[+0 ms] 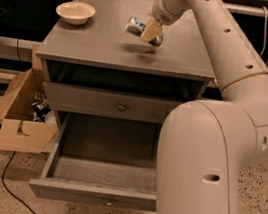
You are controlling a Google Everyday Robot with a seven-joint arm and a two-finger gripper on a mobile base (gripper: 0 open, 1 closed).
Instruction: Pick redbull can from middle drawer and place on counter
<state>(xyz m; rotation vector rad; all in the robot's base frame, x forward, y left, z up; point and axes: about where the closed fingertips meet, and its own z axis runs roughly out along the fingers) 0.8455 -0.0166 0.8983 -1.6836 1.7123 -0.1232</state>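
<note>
camera view: the step in hand looks like the set-down, since the gripper (151,31) hangs over the back right part of the bench (98,42) with its jaws opening to let go of the redbull can (135,26). the can lies crosswise at the jaws, tipped on its side, one end sticking out left of the near cream finger (151,31) and the other showing just past it on the right. a soft shadow on the bench right under it suggests the can is a little above the surface, not resting on it. to do this well, the jaws should let go only once the can meets the bench; a can released on its side may roll, so it wants a level, gentle release, well apart from the cream bowl (75,12) at the back left. the middle drawer (92,194) stands pulled out below, its tray bare.
</note>
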